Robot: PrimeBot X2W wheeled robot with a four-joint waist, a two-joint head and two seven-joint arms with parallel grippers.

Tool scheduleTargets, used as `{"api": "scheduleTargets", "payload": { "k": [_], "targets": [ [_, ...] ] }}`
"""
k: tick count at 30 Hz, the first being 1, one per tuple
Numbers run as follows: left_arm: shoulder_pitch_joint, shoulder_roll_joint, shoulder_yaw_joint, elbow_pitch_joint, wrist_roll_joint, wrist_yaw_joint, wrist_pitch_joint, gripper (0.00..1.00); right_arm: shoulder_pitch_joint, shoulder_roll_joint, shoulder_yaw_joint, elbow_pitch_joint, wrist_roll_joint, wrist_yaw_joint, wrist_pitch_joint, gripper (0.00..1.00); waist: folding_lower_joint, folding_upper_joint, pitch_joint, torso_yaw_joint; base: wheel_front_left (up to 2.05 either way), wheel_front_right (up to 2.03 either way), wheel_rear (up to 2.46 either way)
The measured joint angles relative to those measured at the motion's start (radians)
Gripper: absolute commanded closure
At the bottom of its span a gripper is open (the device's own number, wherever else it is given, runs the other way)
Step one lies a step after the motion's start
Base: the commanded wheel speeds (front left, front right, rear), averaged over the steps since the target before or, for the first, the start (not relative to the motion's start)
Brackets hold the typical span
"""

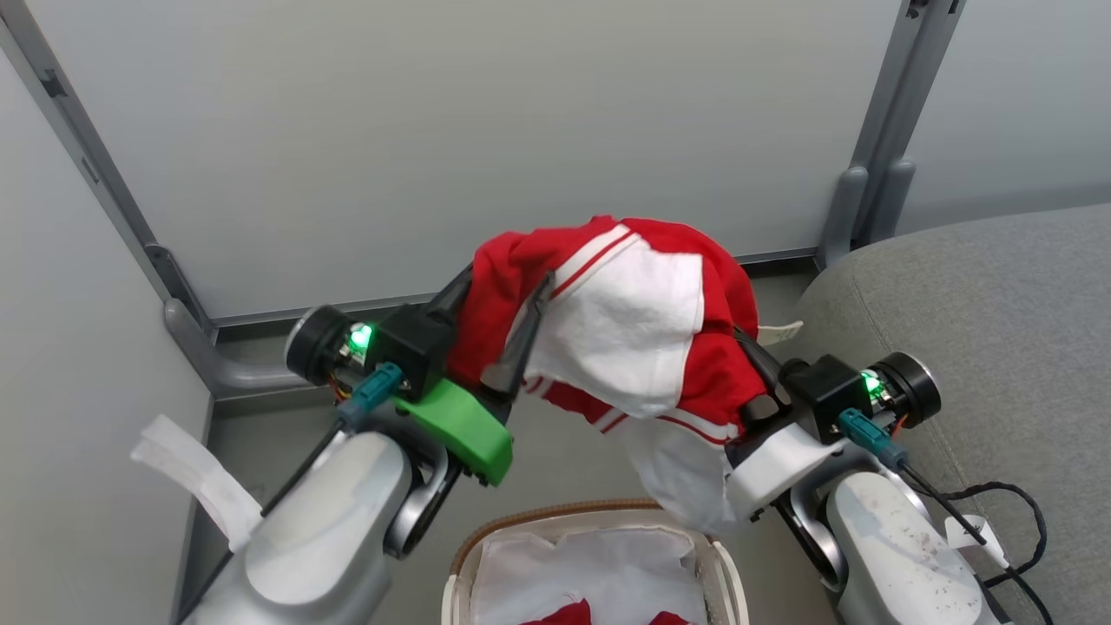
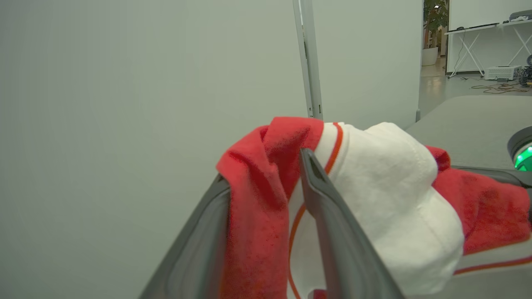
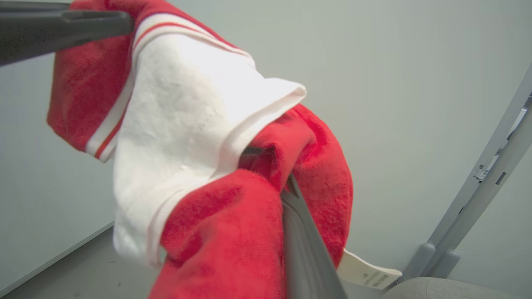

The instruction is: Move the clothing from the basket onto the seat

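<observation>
A red-and-white piece of clothing (image 1: 634, 330) with thin stripe trim hangs bunched between my two grippers, above the basket (image 1: 555, 512). My left gripper (image 1: 510, 276) stands open, and a red fold (image 2: 257, 216) lies between its spread fingers (image 2: 332, 232). Under the garment's right end sits my right gripper (image 1: 753, 365), shut on the clothing (image 3: 187, 124); one dark finger (image 3: 299, 245) shows and cloth covers the other. The basket holds a white liner (image 1: 590, 564) and more red cloth (image 1: 564, 612). The grey seat (image 1: 998, 304) lies to the right.
Pale partition panels (image 1: 434, 130) on grey posts (image 1: 877, 156) close off the far side, with a strip of floor (image 1: 564, 451) before them. A black cable (image 1: 998, 512) trails over the seat's edge. A white tag (image 3: 365, 272) dangles from the garment.
</observation>
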Motion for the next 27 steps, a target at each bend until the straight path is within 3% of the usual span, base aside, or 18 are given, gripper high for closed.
{"api": "scheduleTargets", "payload": {
  "k": [12,27],
  "targets": [
    [0.229,-0.099,0.05,0.097,-0.016,0.008,-0.026,0.0,0.015,0.0,-0.081,-0.026,-0.011,0.0,0.0,1.0,0.0,0.0,0.006,0.0,0.0,0.0,0.0],
    [0.417,-0.163,0.164,0.09,0.092,-0.028,-0.028,0.0,0.038,0.0,-0.15,-0.046,-0.024,0.0,0.0,1.0,0.0,0.0,0.015,-0.007,0.0,0.0,0.0]
  ]
}}
